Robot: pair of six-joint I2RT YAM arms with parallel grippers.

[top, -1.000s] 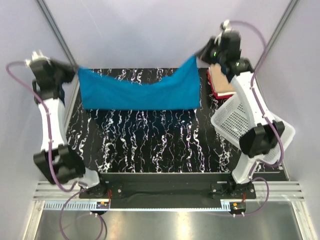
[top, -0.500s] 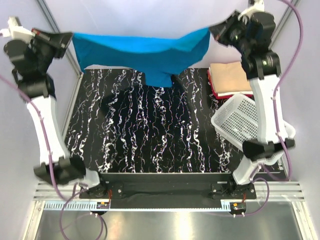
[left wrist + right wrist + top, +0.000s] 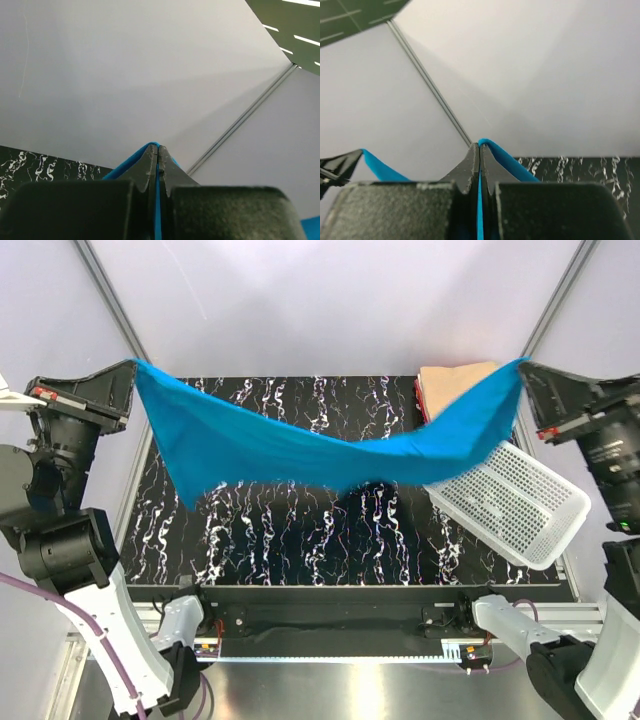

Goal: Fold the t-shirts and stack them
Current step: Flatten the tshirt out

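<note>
From above, the left claw (image 3: pixel 133 365) and right claw (image 3: pixel 522 365) each pinch a corner of the turquoise t-shirt (image 3: pixel 300 450), which sags between them above the counter (image 3: pixel 300 530), probably spread out flat for folding; the left wrist view shows its hem clamped in clenched fingers (image 3: pixel 150 160), and the right wrist view shows the same.

Marbled black table (image 3: pixel 300 530) with basket (image 3: pixel 510 505), folded tees (image 3: pixel 447 383)
</note>
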